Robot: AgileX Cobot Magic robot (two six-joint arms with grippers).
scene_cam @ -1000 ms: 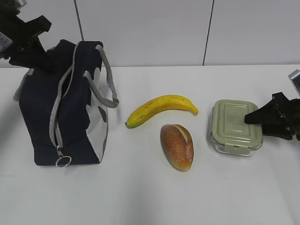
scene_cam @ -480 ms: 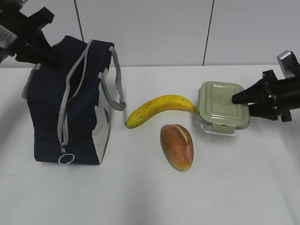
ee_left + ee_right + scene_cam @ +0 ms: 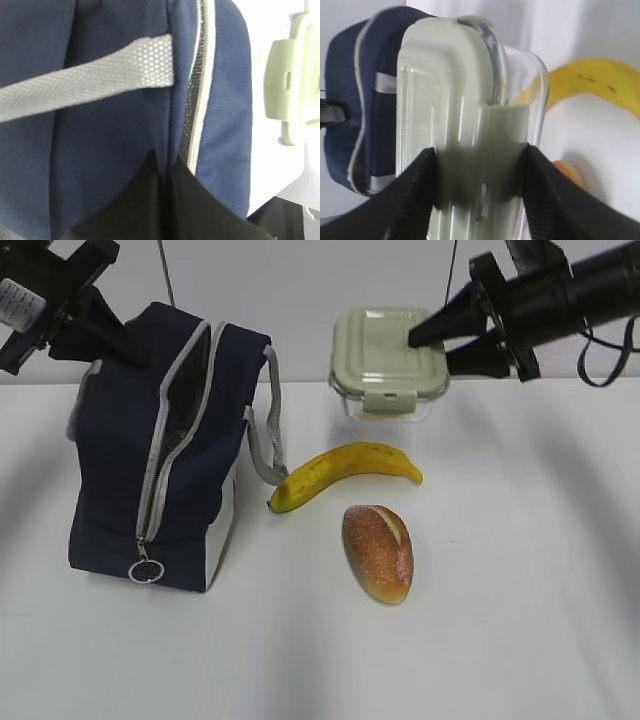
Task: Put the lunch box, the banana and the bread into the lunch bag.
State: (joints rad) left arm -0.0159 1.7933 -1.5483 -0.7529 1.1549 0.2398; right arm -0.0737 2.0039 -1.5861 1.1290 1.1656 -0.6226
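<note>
The navy lunch bag (image 3: 120, 470) stands at the left, its grey zipper partly open at the top. My left gripper (image 3: 108, 340) is shut on the bag's top fabric (image 3: 125, 115) and holds it up. My right gripper (image 3: 425, 342) grips the green-lidded lunch box (image 3: 387, 352) and holds it in the air above the table, behind the banana (image 3: 345, 470). The box (image 3: 455, 125) fills the right wrist view, clamped by its side clip. The bread (image 3: 378, 552) lies on the table in front of the banana.
The ring zip pull (image 3: 146, 571) hangs low on the bag's front. A grey handle (image 3: 262, 440) droops towards the banana's tip. The white table (image 3: 520, 590) stretches to the right and front. A pale wall stands behind.
My right gripper has lifted the lunch box off the table and carried it up and to the left. The bag's top has shifted a little to the right in my left gripper.
</note>
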